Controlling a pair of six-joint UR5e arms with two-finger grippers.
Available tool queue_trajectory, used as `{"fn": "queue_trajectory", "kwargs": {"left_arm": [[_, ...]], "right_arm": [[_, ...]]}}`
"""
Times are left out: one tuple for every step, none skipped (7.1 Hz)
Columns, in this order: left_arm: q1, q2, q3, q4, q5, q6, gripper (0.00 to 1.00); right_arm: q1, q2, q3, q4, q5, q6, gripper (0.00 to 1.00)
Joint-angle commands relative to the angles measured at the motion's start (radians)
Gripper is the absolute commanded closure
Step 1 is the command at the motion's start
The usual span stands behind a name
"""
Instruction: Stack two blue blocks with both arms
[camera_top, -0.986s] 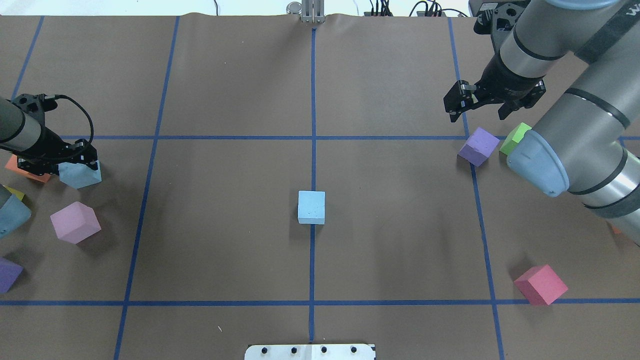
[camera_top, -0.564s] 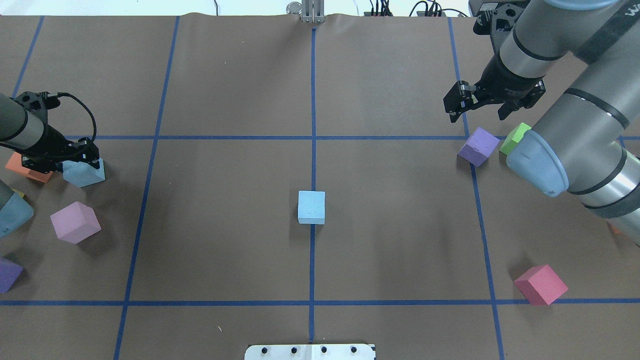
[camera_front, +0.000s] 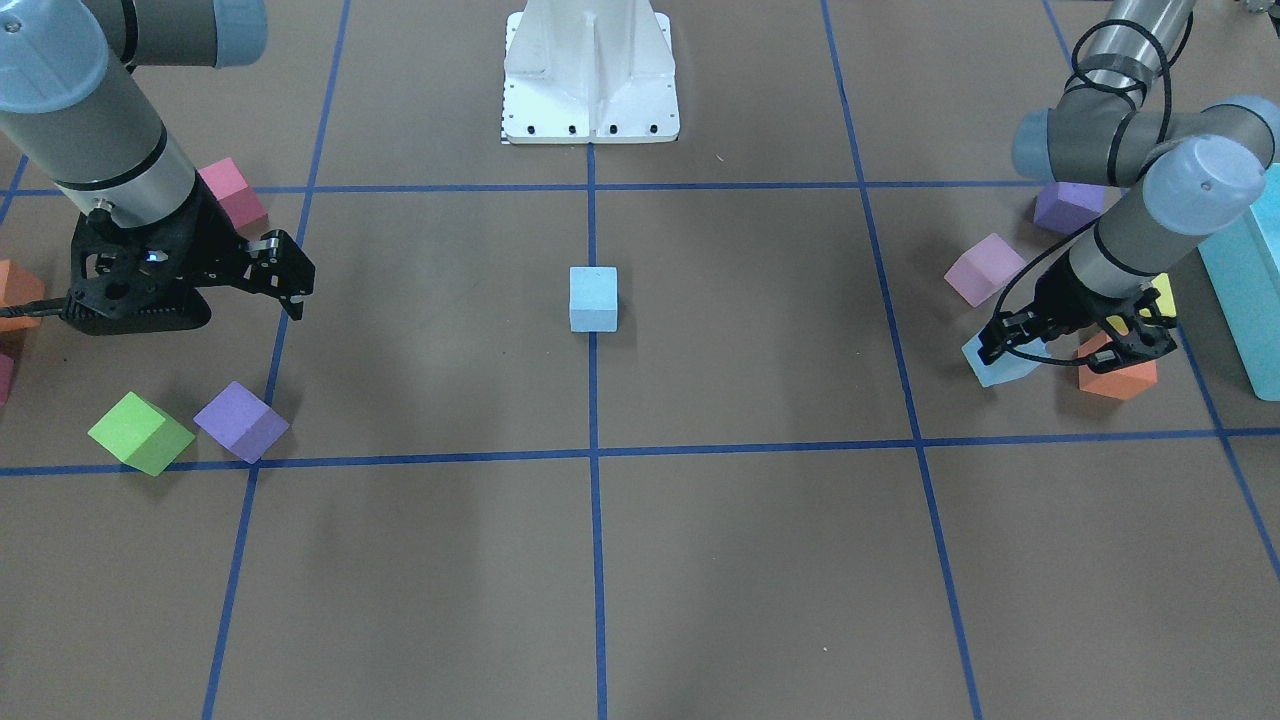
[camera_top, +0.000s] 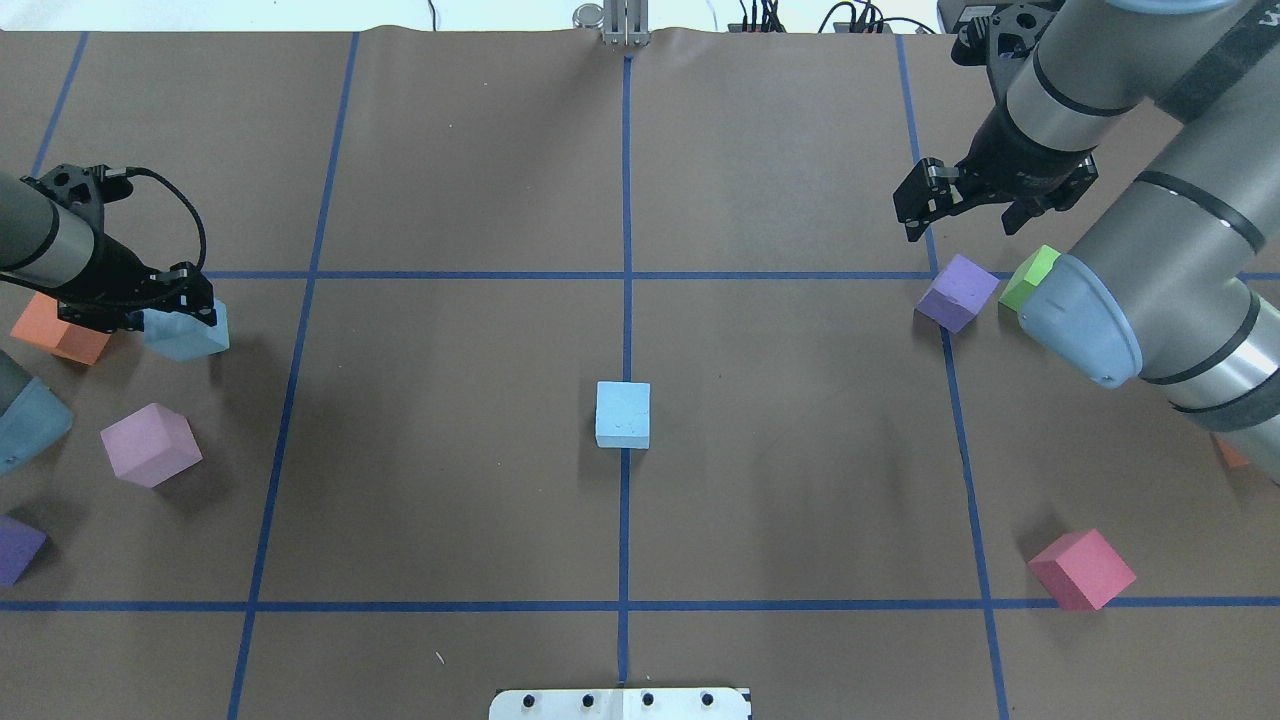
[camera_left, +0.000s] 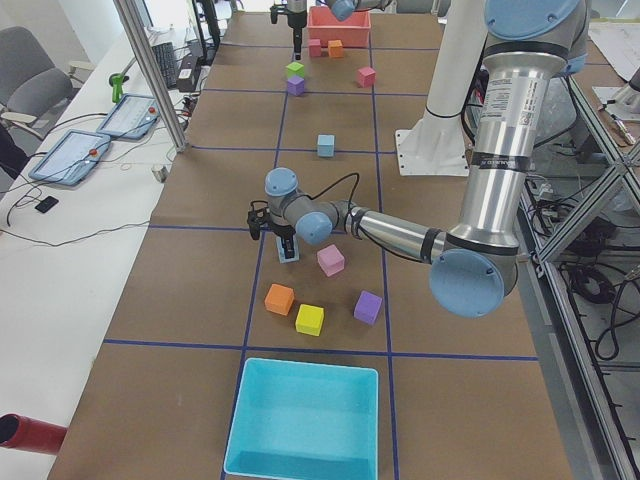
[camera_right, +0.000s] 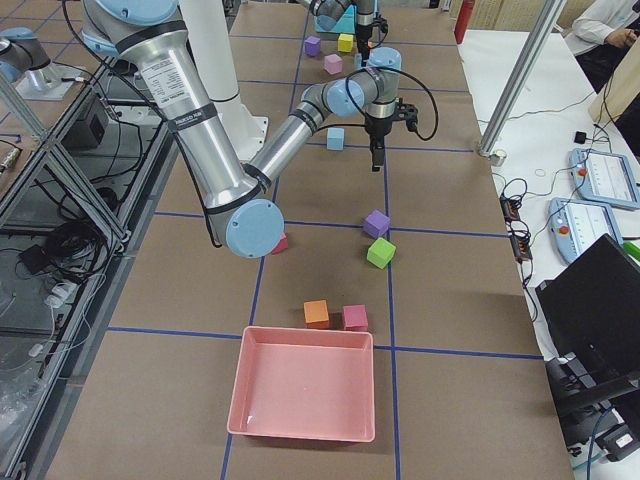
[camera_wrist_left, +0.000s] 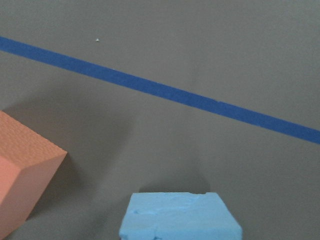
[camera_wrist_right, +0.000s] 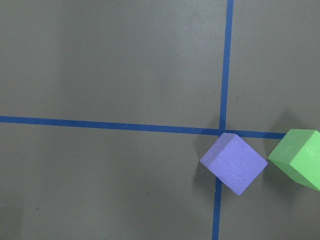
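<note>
Your left tool (camera_top: 172, 314) was clamped on one blue block (camera_top: 190, 338) near the worktop's left edge. The block seemed just off the surface and slightly skewed, with the orange cube (camera_top: 58, 335) just beside it. The other blue block (camera_top: 623, 414) sat alone at the worktop's centre, on the middle tape line. Your right tool (camera_top: 962, 210) hung with its jaws apart near the far right corner, above the purple cube (camera_top: 958, 292) and holding nothing. The main risk looked like the grip. It appeared to catch only the upper part of the foam, so a fast carry could let the block twist or drop. A skewed block set down off-square might slide off the centre one or push it along the paper. If you brought the right arm in to steady the base, the two tools could meet over the centre.
</note>
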Motion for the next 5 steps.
{"fn": "queue_trajectory", "kwargs": {"left_arm": [[0.075,-0.115,-0.150,0.218,0.005,-0.003,0.37],[0.120,-0.225,-0.216,0.395,0.031,-0.011,0.38],[0.194,-0.318,-0.239,0.510,0.118,-0.020,0.38],[0.244,-0.398,-0.238,0.585,0.158,-0.045,0.39],[0.276,-0.445,-0.230,0.599,0.160,-0.093,0.39]], "right_arm": [[0.022,-0.012,0.002,0.000,0.003,-0.021,0.01],[0.026,-0.019,0.002,0.000,0.003,-0.022,0.01],[0.026,-0.021,0.001,0.000,0.003,-0.022,0.01],[0.026,-0.024,0.002,0.000,0.004,-0.022,0.01],[0.026,-0.027,0.001,0.000,0.003,-0.022,0.01]]}}
